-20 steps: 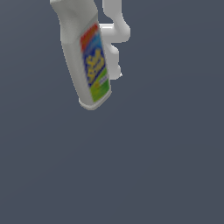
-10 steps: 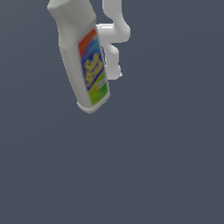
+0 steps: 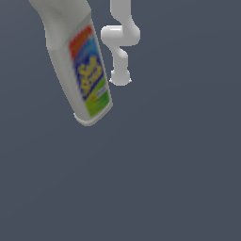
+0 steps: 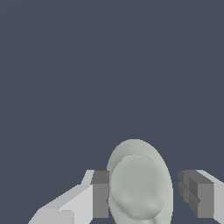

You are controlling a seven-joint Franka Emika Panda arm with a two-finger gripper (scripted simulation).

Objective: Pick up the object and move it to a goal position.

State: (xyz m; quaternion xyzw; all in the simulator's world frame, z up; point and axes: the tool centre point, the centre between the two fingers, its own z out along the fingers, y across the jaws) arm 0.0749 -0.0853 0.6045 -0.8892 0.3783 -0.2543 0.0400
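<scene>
Gripper (image 4: pixel 145 192) fingers straddled the cleanser bottle (image 3: pixel 81 66), one pad touching it and the other standing off with a gap, so whether it truly held I couldn't tell; the bottle hung tilted in mid-air, apparently mid-carry, needing a steady move to the goal.

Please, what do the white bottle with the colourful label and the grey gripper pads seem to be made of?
The white cleanser bottle looks like smooth, opaque plastic: soft highlights and a moulded, rounded shape. Its red, blue, yellow and green label seems printed film or paper, flat on the surface. The dark grey finger pads of the gripper look matte, possibly rubber; the render leaves this open.
</scene>
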